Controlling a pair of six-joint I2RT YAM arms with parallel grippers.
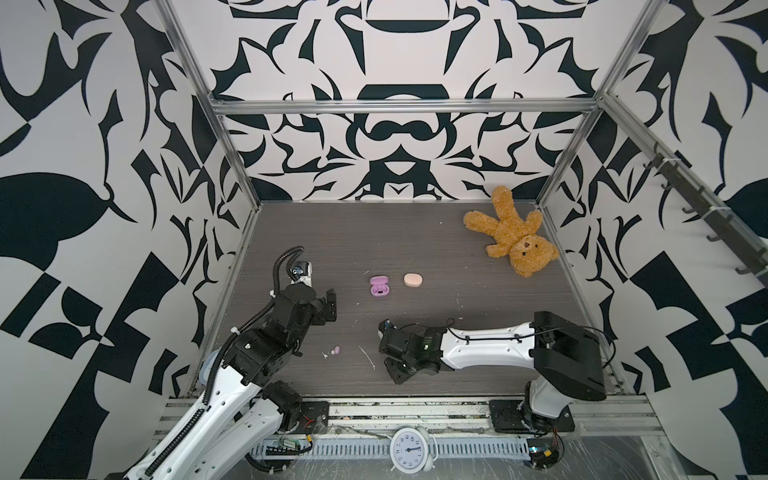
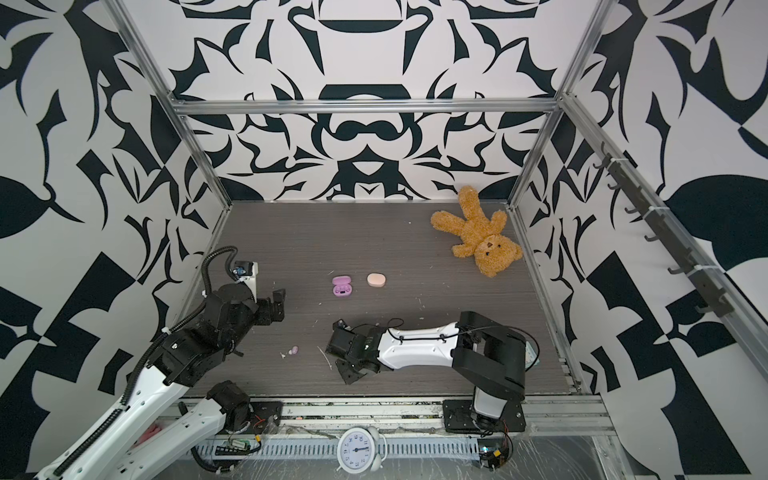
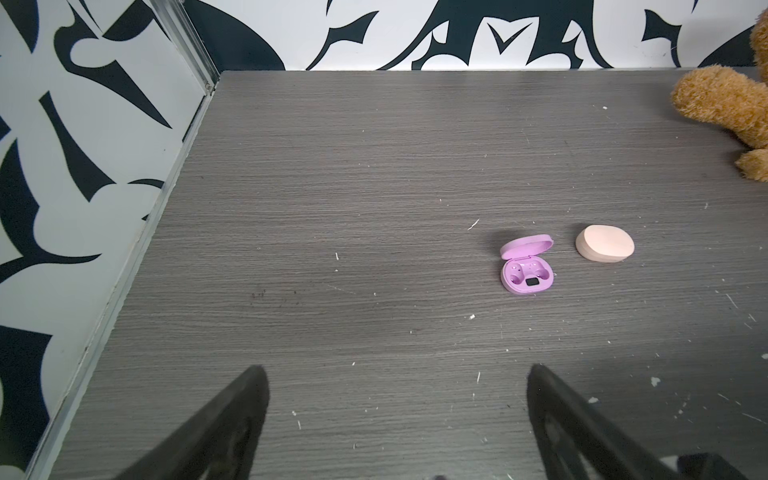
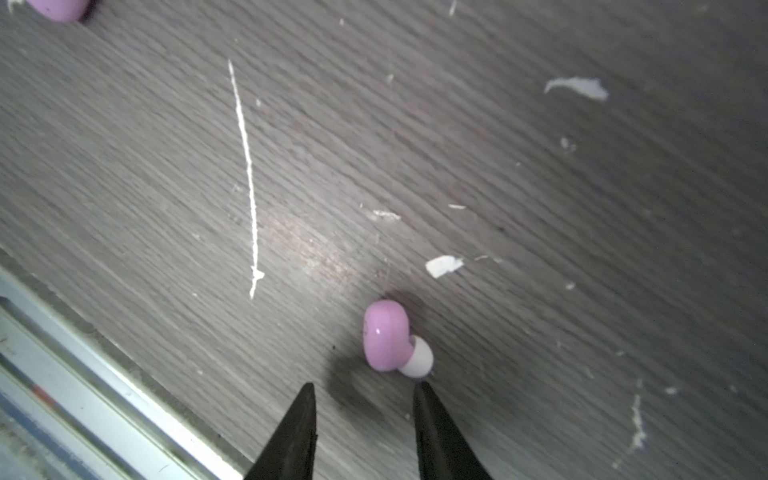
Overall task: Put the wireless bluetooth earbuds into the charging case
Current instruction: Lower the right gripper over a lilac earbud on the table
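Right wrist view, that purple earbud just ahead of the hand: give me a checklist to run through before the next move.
1. Lilac earbud lying free on the table, nothing on it: ok.
2. Right hand partly open, holding nothing: ok.
3. Earbud between the right hand's jaws: not ok. It lies just beyond the tips, nearer one of them.
4. Purple case has its lid open: ok.
5. Sockets in the purple case are free: cannot tell, too small in the left wrist view.
6. Left hand open and well clear of the purple case: ok.
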